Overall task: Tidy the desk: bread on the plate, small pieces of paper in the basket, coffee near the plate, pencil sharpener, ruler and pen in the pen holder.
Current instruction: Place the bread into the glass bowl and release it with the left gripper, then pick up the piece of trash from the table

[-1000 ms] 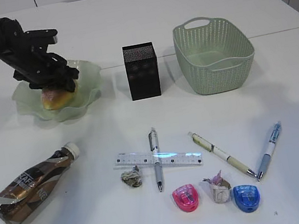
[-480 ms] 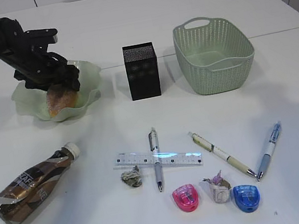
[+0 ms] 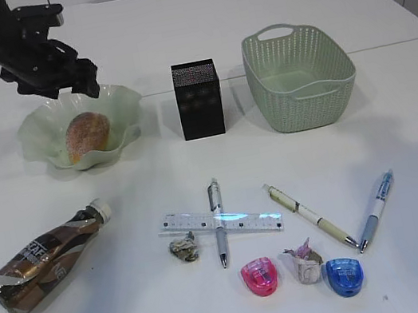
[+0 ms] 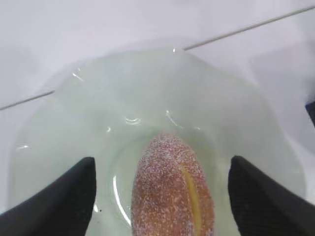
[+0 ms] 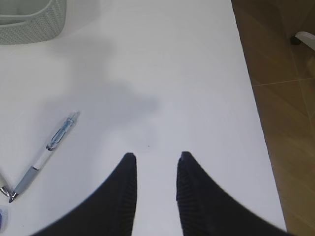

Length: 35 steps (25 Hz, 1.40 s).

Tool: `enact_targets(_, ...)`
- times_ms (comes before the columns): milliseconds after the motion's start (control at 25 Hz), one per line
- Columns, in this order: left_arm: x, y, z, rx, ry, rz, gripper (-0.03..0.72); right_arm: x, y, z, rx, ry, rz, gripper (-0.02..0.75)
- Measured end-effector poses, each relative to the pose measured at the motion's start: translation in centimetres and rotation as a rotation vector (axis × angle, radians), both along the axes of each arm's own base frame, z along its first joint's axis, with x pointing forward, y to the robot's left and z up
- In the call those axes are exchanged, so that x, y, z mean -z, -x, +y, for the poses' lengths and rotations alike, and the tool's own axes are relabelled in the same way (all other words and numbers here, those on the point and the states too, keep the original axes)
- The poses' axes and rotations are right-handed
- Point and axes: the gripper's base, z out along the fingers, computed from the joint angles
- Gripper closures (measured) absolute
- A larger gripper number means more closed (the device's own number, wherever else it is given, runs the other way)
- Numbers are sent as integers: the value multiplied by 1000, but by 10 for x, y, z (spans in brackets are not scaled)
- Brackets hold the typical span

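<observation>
The sugar-dusted bread [image 3: 88,135] lies in the wavy green plate [image 3: 123,100] at the back left. My left gripper [image 3: 59,87] hangs open just above it, holding nothing. In the left wrist view the bread [image 4: 172,191] sits free in the plate [image 4: 147,88] between my spread left gripper [image 4: 162,160] fingers. The coffee [image 3: 45,258] lies on its side at the front left. The ruler [image 3: 241,222] lies across a pen [image 3: 215,204] beside two more pens [image 3: 310,215] [image 3: 376,209], pink [image 3: 260,276] and blue [image 3: 344,276] sharpeners and paper scraps [image 3: 184,248] [image 3: 305,263]. My right gripper [image 5: 156,156] is open over bare desk.
The black mesh pen holder [image 3: 199,99] stands at the back middle, with the green basket [image 3: 298,76] to its right. In the right wrist view the desk's right edge [image 5: 246,73] drops to a wooden floor, and a blue pen [image 5: 47,150] lies to the left.
My left gripper opened, let go of the bread and rose up from the plate. The bread now lies free in the plate. Nothing else moved.
</observation>
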Motion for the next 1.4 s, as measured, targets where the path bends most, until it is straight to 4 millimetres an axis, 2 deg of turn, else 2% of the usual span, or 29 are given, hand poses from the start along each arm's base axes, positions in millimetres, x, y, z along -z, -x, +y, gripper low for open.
enact_targets(400,-62,32,6,17,-30,67,99,0,0,0,0,-6,-1,498)
enact_targets(600,-83,54,9,28,-46,180,101,0,0,1,-1,-14,-2,498)
enact_targets(720,-95,67,8,39,-24,237,127,0,0,2,-1,-26,-4,498)
enact_targets(1040,-149,96,4,66,48,150,166,0,-1,4,-9,-46,-7,498)
enact_targets(1280,-199,133,-7,116,72,42,168,1,-1,8,-38,-80,-10,498)
enact_targets(1400,-211,153,-11,140,76,30,168,1,0,12,-100,-98,9,498)
